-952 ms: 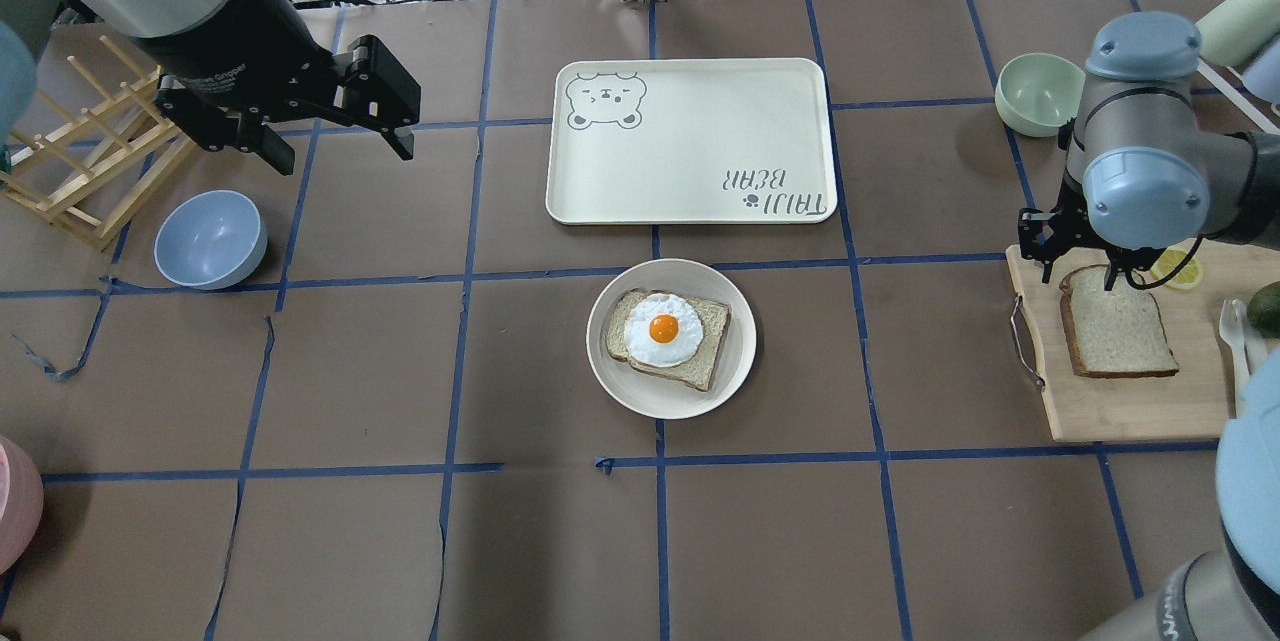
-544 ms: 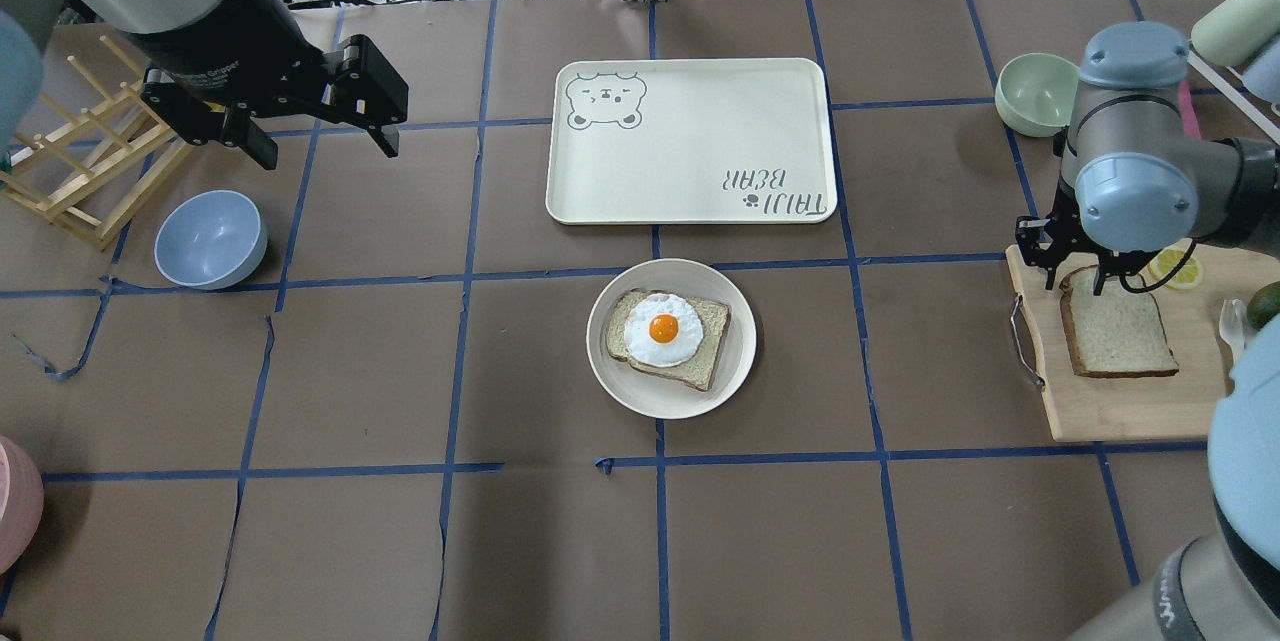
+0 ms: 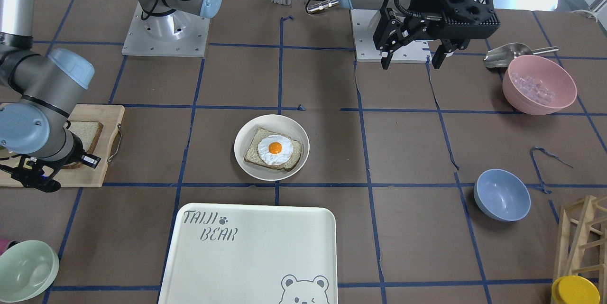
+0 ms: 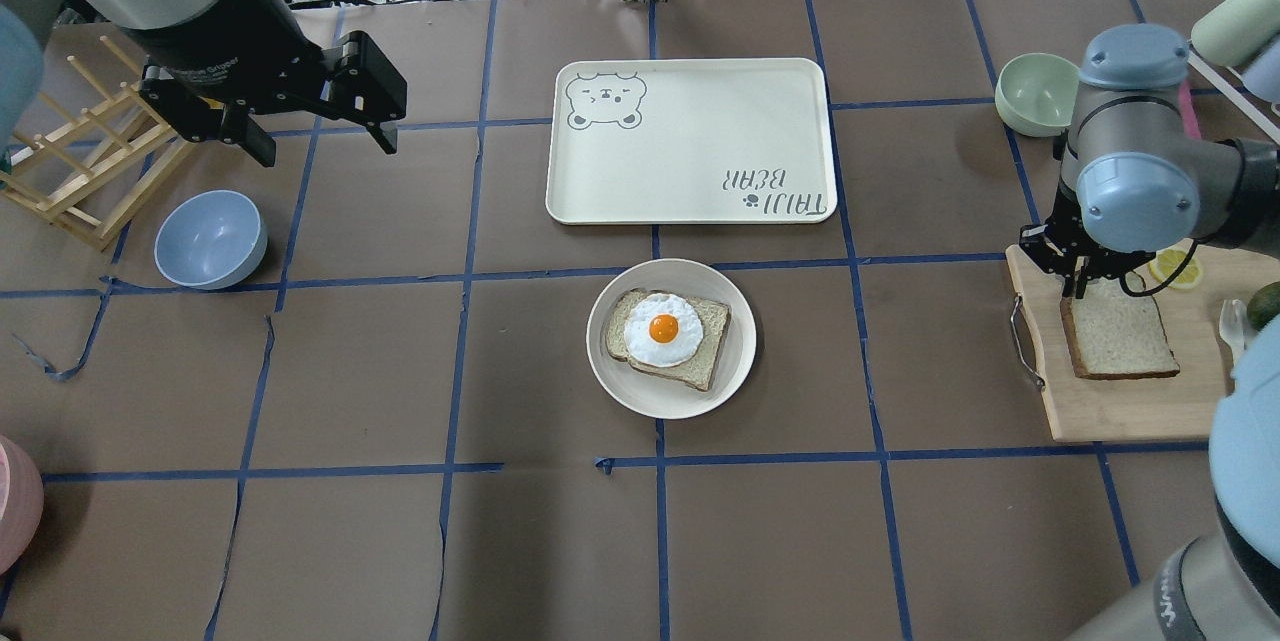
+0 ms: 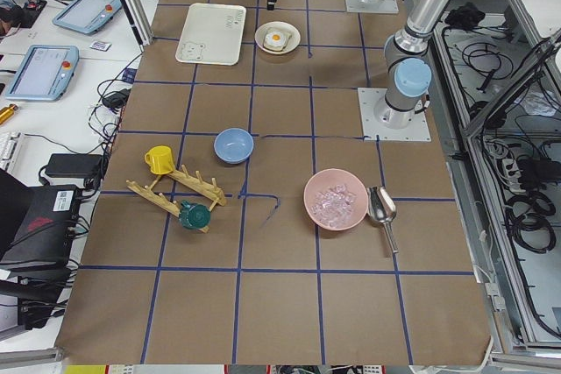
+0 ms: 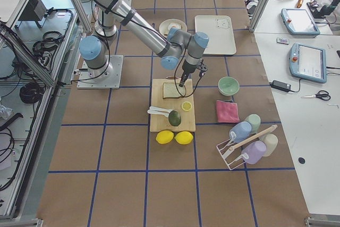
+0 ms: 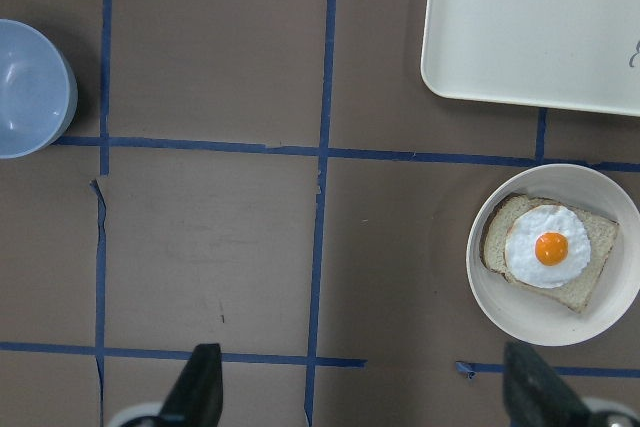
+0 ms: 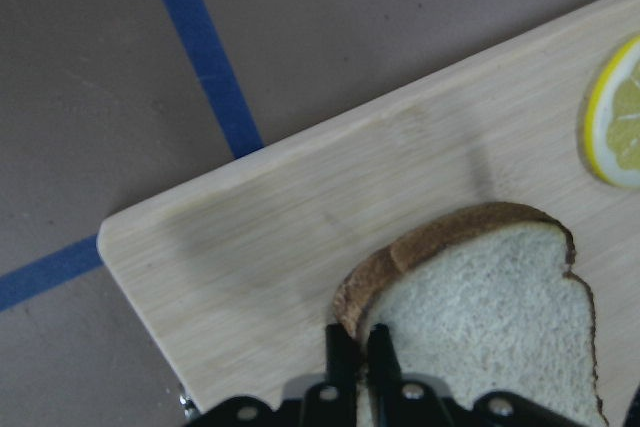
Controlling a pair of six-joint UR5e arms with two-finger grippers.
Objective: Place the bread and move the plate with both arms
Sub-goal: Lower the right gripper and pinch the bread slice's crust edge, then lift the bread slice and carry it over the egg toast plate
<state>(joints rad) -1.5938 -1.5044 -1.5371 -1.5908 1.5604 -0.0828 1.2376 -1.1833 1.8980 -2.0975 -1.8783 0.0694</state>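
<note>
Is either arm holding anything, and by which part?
The right end effector pinches the bread at its crust corner; the left end effector holds nothing.

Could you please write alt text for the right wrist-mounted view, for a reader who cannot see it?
The right gripper pinches a crust corner of the bread, which lies on a wooden cutting board. A lemon slice shows at the right edge, with brown table and blue tape beyond.
</note>
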